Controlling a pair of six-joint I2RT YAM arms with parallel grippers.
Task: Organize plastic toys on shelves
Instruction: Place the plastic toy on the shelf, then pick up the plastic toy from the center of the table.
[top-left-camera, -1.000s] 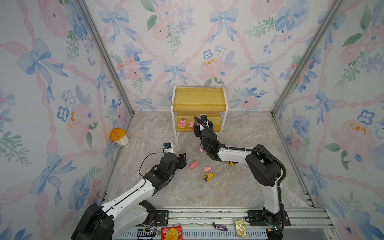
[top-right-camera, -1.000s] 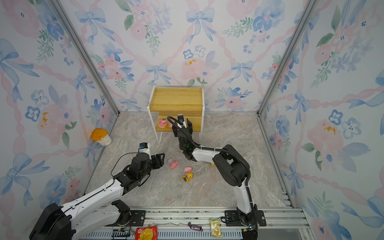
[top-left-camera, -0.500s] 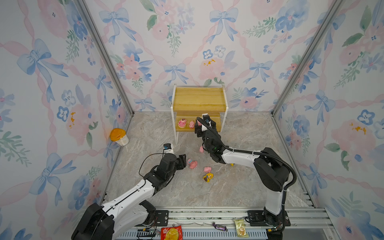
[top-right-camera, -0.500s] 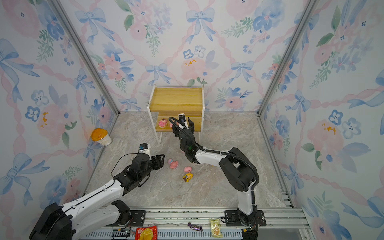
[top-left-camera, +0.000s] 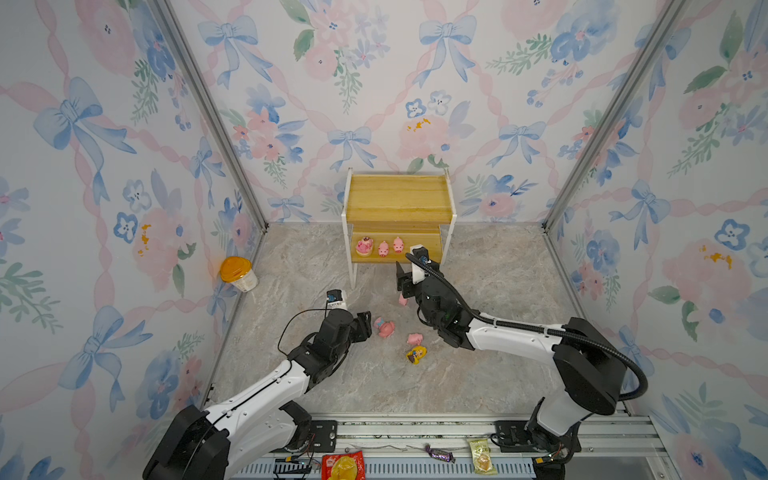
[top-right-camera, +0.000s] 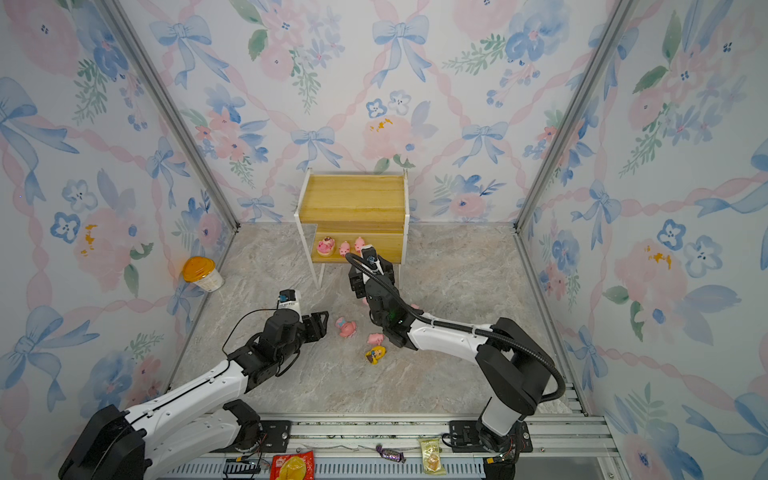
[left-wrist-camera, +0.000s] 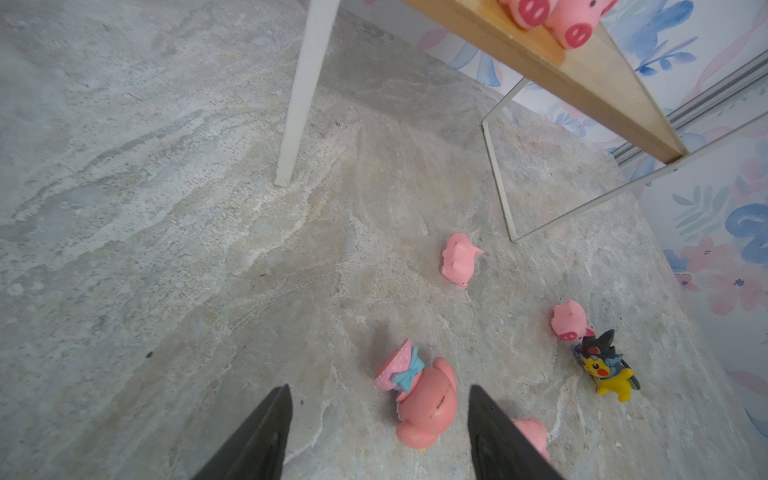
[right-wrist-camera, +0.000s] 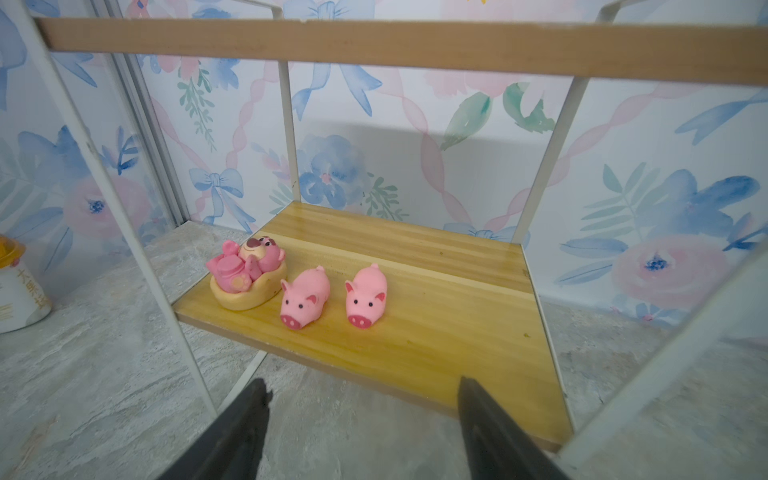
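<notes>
The right hand (right-wrist-camera: 363, 386), open and empty, faces the yellowish wooden white-framed rack (right-wrist-camera: 436, 328). In front of the rack, the open, empty left hand (left-wrist-camera: 380, 390) hangs by a pink blue-hatted plastic figure (left-wrist-camera: 432, 399) lying on its side.

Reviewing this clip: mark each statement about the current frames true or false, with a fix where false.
1. A pink bear and two pink pigs stand on the lower board of the rack. True.
2. The right tool grips a pig. False: it is open and empty, facing the rack.
3. The yellow-and-black creature stands on the rack. False: it lies on the floor.
4. The left tool is open near the pink figure with a blue bow, which lies on the floor. True.
</notes>
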